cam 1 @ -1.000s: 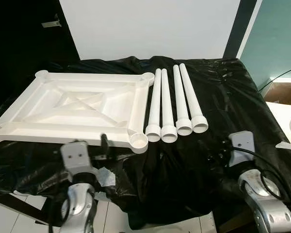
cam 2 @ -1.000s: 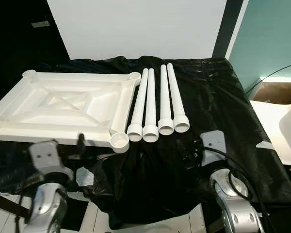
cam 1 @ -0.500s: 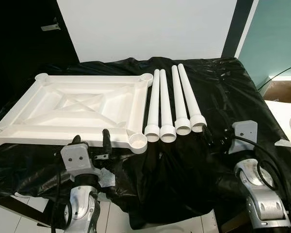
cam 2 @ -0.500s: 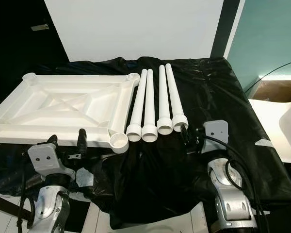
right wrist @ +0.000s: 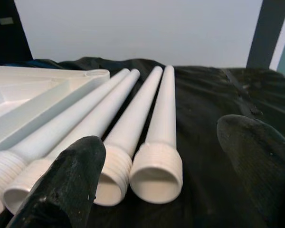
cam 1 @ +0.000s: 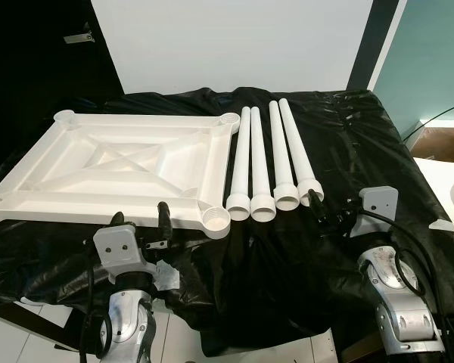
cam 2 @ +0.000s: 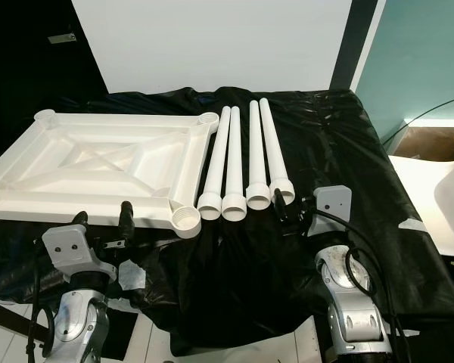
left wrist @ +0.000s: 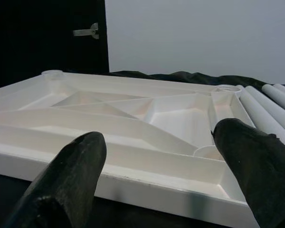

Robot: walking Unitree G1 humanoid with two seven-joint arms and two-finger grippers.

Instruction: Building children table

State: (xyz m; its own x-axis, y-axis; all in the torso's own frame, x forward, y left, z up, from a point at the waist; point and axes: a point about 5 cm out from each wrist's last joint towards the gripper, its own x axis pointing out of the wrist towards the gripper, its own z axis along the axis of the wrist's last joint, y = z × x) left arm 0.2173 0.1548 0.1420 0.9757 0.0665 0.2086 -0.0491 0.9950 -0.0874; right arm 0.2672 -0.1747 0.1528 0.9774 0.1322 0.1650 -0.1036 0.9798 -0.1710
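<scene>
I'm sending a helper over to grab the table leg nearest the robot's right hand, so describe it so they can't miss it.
On the black-draped table, an upturned white tabletop lies at the left, with four white legs in a row beside it. Take the rightmost leg, farthest from the tabletop; its threaded end lies just ahead of the open right hand.

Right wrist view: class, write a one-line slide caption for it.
Open right gripper faces the threaded end of the outermost of four white table legs on black sheeting.
</scene>
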